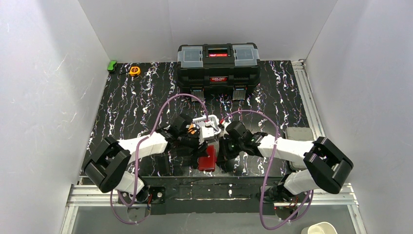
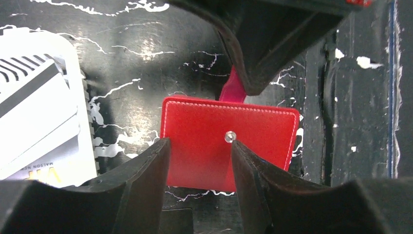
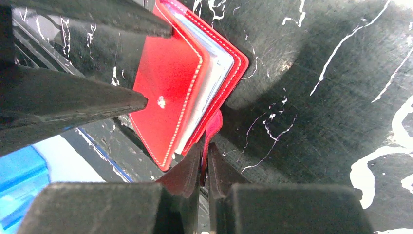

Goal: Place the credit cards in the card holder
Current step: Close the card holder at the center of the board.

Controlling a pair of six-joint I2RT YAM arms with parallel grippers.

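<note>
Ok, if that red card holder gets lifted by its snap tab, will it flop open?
Probably: the card holder gapes along one edge, and the right gripper pinches only its snap tab. It looks flat and light, so it may swing.

This is a robotics lab test cell. Plain white panels (image 1: 44,87) box in the table (image 1: 136,102) on three sides, and bare aluminium rails (image 1: 307,92) frame its black marbled top. A left arm (image 1: 146,144) and a right arm (image 1: 287,146) are bolted at the near edge (purple cables (image 1: 263,195) loop loose from them). A black toolbox (image 1: 217,68) and an orange tape measure (image 1: 134,70) sit at the back.
</note>
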